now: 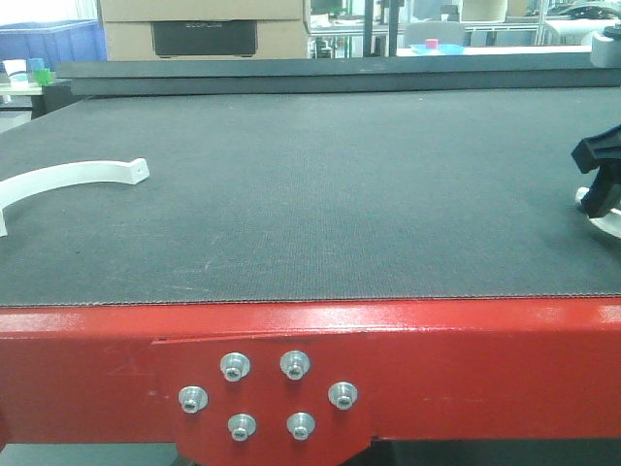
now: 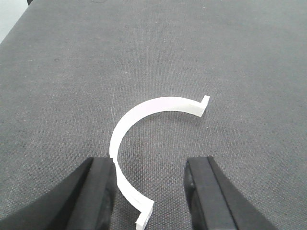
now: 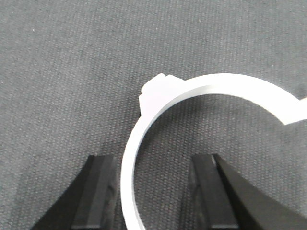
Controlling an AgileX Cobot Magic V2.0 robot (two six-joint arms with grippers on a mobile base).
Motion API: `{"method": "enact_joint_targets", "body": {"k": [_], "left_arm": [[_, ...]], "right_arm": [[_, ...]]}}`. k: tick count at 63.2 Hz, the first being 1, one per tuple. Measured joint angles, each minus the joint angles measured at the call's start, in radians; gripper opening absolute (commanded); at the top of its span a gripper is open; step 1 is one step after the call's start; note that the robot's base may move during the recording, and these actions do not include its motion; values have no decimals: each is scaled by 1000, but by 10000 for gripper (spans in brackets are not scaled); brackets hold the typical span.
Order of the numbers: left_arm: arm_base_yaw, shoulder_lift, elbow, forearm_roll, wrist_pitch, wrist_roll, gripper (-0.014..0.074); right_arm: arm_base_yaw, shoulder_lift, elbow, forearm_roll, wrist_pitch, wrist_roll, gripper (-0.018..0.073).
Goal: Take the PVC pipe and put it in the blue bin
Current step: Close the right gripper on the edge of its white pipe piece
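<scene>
White PVC, cut into a half-ring pipe section (image 2: 139,111) with small tabs at its ends, lay flat on the dark grey woven worktop (image 2: 240,48). Its arc lay well below and beyond the black fingers (image 2: 98,191) of the left gripper (image 2: 151,191). Those fingers stood spread apart and gripped nothing. The strip lay clear of both.

A second white curved PVC section (image 3: 156,96) lay between the black fingers (image 3: 211,191) of the right gripper (image 3: 153,191). These too were wide apart and empty, with the strip nearer one finger than the other.

The step in hand looked like the grasp itself for the right gripper, which was down at a piece; the left was still high above the worktop, and neither had closed. The next move probably called for the fingers to pinch the thin wall squarely so that it would not twist, then lift it. The piece would then have to be carried to the blue plastic bin (image 1: 49,44), which stood far beyond the fingers, past the worktop's back edge.

The brown cardboard box (image 1: 204,12) beside the bin bore a dark panel with pale lettering too blurred to read. No writing showed on the pipe pieces or the fingers.
</scene>
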Motion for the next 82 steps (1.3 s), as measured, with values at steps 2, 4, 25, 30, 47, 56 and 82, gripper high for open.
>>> {"method": "enact_joint_targets", "body": {"k": [2, 4, 25, 30, 47, 56, 82], "left_arm": [[0, 0, 0, 0, -6, 0, 265], [0, 0, 0, 0, -8, 0, 265], [0, 0, 0, 0, -27, 0, 265], [0, 0, 0, 0, -27, 0, 265], [0, 0, 0, 0, -27, 0, 265], [0, 0, 0, 0, -27, 0, 265], [0, 0, 0, 0, -27, 0, 265]], "right_arm": [[0, 0, 0, 0, 0, 0, 237], [0, 2, 0, 0, -1, 0, 237], [0, 34, 0, 0, -11, 0, 237], [0, 36, 0, 0, -15, 0, 237], [35, 55, 0, -3, -45, 0, 190], [50, 63, -4, -4, -58, 0, -5], [56, 60, -8, -4, -61, -5, -168]]}}
